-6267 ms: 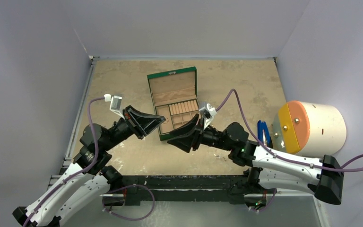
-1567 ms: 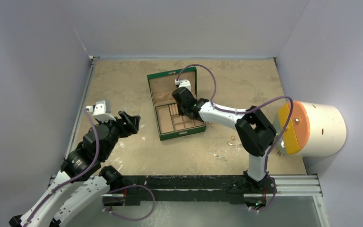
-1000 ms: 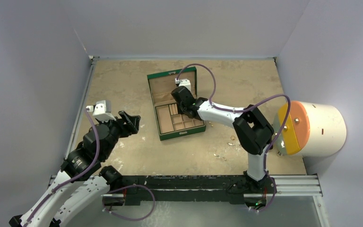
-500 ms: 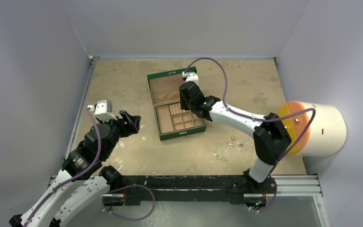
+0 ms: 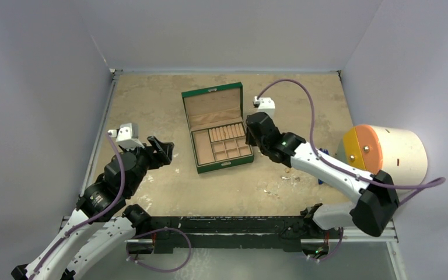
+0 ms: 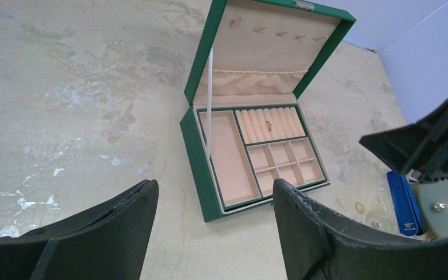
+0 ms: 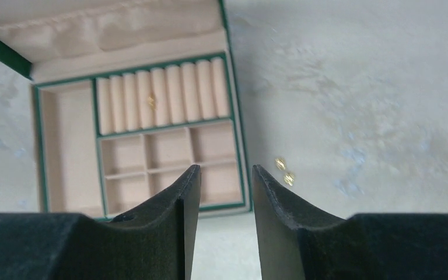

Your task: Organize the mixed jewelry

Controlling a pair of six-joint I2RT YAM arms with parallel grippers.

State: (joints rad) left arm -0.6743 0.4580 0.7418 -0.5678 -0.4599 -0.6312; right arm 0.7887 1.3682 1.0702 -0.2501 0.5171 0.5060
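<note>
since half a second ago the right arm has swung off the box, so its gripper now sits at the box's right edge; the left arm has not stirred. left gripper [image 6: 213, 185] hangs well left of the box [image 5: 212, 109], jaws wide apart and holding nothing. the box lies open, and one gold piece [image 7: 150, 102] is tucked among its rolls. right gripper [image 7: 226, 169] hovers above the box's right wall, fingers parted by a narrow gap with nothing between them. just right of it, two gold bits [image 7: 279, 163] lie on the table close beside the box, almost touching each other. farther right a thin ring [image 6: 360, 206] lies near the blue tool [image 6: 404, 201], and more specks sit nearby, too small to name. the loose jewelry lies rightward of the right gripper and a little toward the bases, so the right arm is far nearer. their long axes cannot be told. a short shift right, then down, looks likely.
</note>
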